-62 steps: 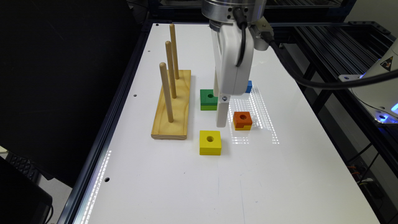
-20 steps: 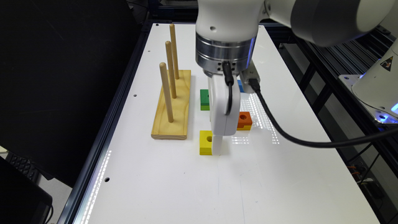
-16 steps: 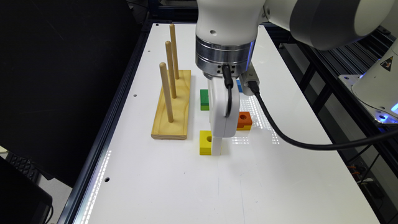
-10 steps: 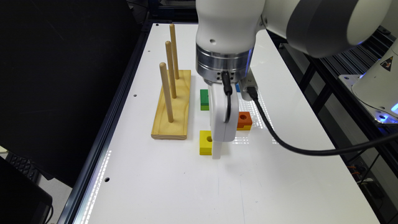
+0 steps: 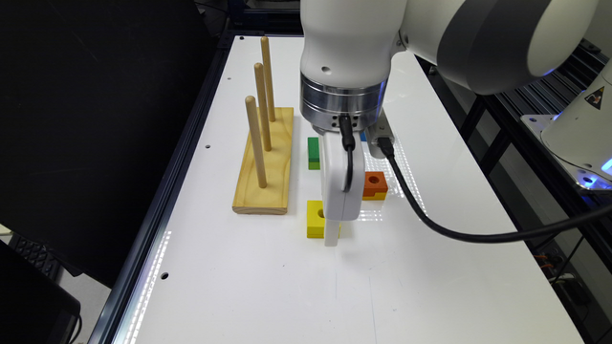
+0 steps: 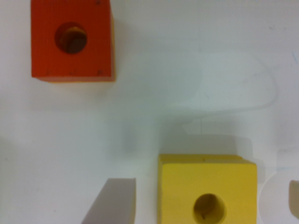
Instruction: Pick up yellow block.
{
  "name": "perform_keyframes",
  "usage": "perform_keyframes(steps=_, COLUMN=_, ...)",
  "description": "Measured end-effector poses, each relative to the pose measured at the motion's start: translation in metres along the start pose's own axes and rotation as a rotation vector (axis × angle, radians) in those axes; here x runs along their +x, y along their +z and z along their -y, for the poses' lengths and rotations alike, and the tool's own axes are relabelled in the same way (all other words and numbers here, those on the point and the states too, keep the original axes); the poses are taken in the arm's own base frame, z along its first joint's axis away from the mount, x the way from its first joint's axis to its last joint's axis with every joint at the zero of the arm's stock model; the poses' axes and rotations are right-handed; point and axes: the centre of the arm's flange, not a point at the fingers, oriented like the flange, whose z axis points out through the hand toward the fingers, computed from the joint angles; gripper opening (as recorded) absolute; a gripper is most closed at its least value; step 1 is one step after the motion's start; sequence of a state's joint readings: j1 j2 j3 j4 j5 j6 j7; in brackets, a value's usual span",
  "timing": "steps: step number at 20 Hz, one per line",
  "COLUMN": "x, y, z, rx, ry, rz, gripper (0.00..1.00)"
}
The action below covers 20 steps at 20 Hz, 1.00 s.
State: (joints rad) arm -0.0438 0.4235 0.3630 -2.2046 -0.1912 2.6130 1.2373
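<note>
The yellow block (image 5: 314, 220) lies flat on the white table (image 5: 267, 286), its round hole facing up, partly hidden behind my gripper (image 5: 332, 231). In the wrist view the yellow block (image 6: 208, 191) sits between my two fingers, one grey fingertip (image 6: 112, 203) on one side and the other at the frame's edge. Gaps show on both sides of the block. My gripper (image 6: 203, 200) is open and low, its fingers reaching down around the block close to the table.
An orange-topped block (image 5: 375, 184) (image 6: 72, 42) lies close by, toward the exterior view's right. A green block (image 5: 313, 152) is behind it. A wooden base with three upright pegs (image 5: 265, 162) stands toward the exterior view's left. A black cable (image 5: 430, 215) trails from the wrist.
My gripper has come from above the green and orange blocks toward the near side and dropped down over the yellow block. None of the blocks has moved.
</note>
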Motion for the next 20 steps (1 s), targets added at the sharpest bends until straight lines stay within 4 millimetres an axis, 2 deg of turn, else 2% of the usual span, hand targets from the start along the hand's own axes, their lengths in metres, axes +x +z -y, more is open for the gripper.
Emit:
perform_keyframes(steps=6, x=0.009, y=0.002, z=0.01, rx=0.011, ry=-0.001, rz=-0.003, gripper=1.0)
perform_keyframes(steps=14, x=0.009, y=0.004, z=0.012, rx=0.01, ry=-0.002, rz=-0.002, gripper=1.0)
perform_keyframes(steps=20, x=0.011, y=0.021, z=0.01, rx=0.003, ry=-0.001, rz=0.007, gripper=1.0)
